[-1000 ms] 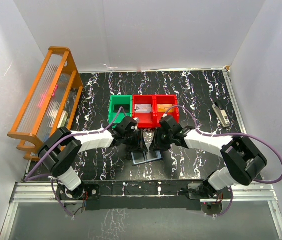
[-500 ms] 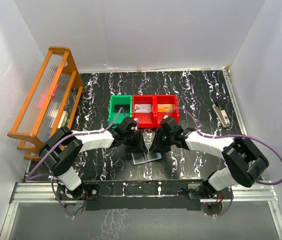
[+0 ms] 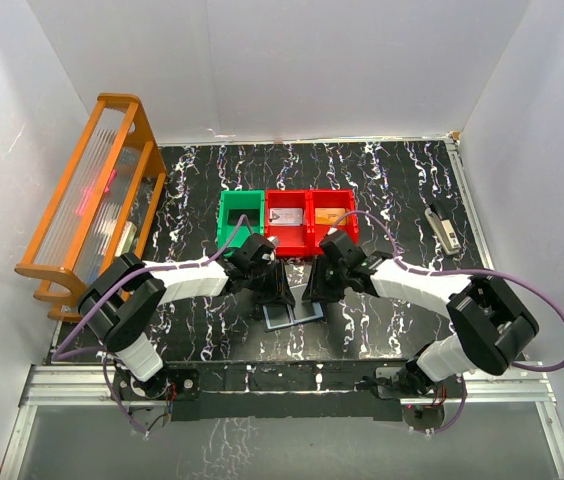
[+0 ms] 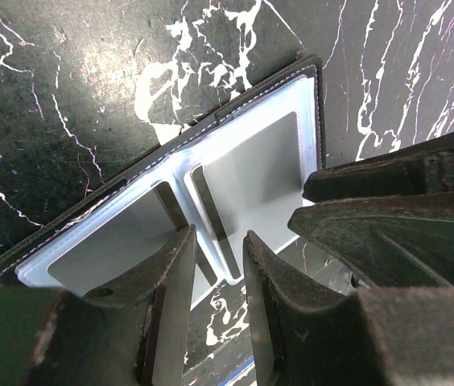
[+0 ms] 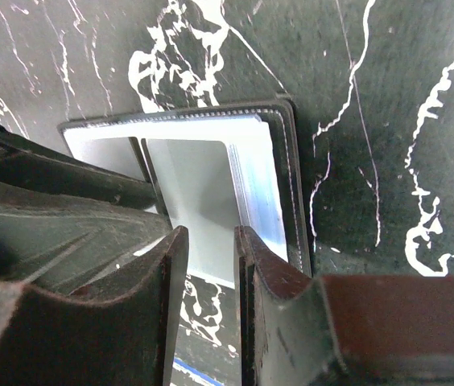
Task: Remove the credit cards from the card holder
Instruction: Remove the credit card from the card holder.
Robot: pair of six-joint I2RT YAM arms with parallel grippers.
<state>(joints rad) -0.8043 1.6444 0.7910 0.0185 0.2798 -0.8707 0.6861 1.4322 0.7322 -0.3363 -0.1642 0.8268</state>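
Since the card holder (image 4: 251, 161) lies spread open, light-blue panels up, on the counter (image 3: 392, 180) between both arms, left hand (image 4: 217, 237) and right hand (image 5: 204, 233) each hover over a panel, fingers narrowly apart, gripping nothing visible, presumably to steady it or reach a card.

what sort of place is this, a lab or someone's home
Most likely a robotics lab test cell, not a home: plain white panels box in a black marbled table, two robot arms are bolted to a metal rail at its edge, with coloured bins laid out.
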